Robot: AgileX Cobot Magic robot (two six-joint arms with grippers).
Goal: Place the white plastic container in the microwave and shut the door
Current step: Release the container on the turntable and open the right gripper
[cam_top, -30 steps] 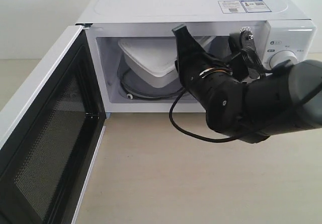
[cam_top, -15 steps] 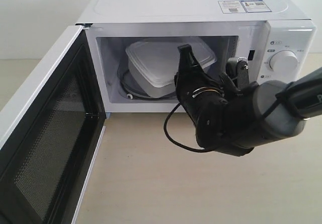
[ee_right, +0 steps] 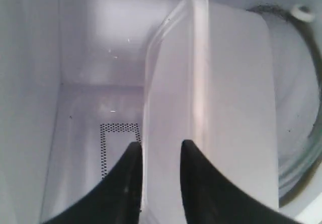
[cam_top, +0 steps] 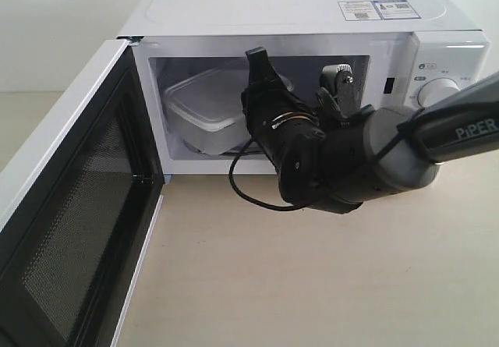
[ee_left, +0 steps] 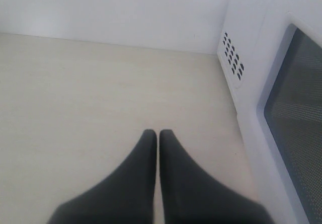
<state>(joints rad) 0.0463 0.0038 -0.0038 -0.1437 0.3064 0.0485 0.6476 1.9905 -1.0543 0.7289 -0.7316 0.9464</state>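
The white microwave (cam_top: 296, 8) stands with its door (cam_top: 70, 230) swung wide open to the left. Inside the cavity, towards its left, the white plastic container (cam_top: 201, 105) sits tilted over the glass turntable (ee_right: 302, 133). My right gripper (cam_top: 261, 70) reaches into the cavity. In the right wrist view its fingers (ee_right: 161, 146) straddle the rim of the container (ee_right: 226, 98) and are closing on it. My left gripper (ee_left: 157, 132) is shut on nothing above the table (ee_left: 90, 93), next to the outer face of the door (ee_left: 302, 113).
The right arm's black cable (cam_top: 242, 191) loops down over the table in front of the cavity. A round dial (cam_top: 437, 90) is on the control panel at the right. The open door takes up the left front of the table (cam_top: 312, 285).
My right gripper has swung left inside the cavity, and the container sits a little further left than before. The door has not moved.
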